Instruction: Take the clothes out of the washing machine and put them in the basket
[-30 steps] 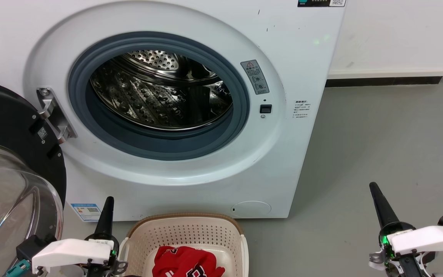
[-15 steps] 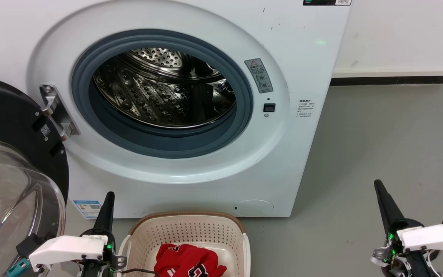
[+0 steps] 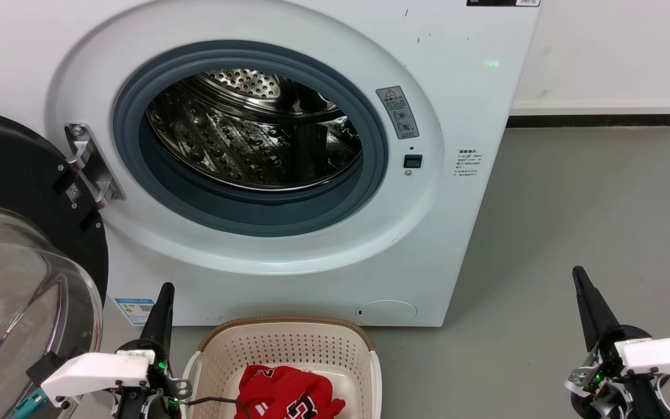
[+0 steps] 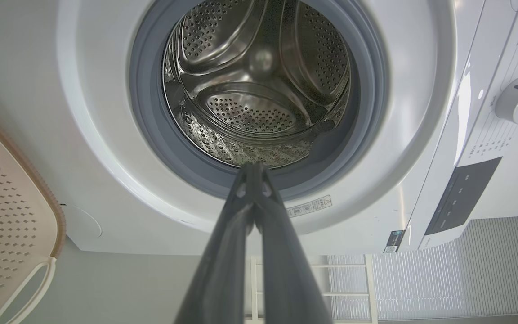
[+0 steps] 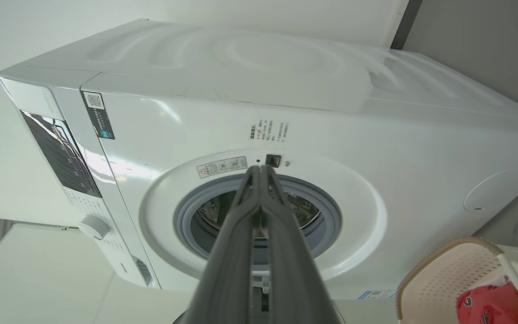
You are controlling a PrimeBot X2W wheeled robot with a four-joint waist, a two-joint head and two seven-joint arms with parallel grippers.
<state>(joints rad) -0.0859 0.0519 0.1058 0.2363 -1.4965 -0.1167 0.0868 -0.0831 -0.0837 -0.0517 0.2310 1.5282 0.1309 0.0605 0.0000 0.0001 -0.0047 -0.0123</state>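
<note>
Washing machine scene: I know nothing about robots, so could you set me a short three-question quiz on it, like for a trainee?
1. Fill in: the left gripper and the right gripper both have their fingers ____ (open or shut).
2. True or false: the drum of the washing machine is full of laundry.
3. Where do the red clothes lie? A) in the basket B) on a chair C) in the left gripper

Key: 1 shut; 2 false, the drum shows bare steel; 3 A.
</note>
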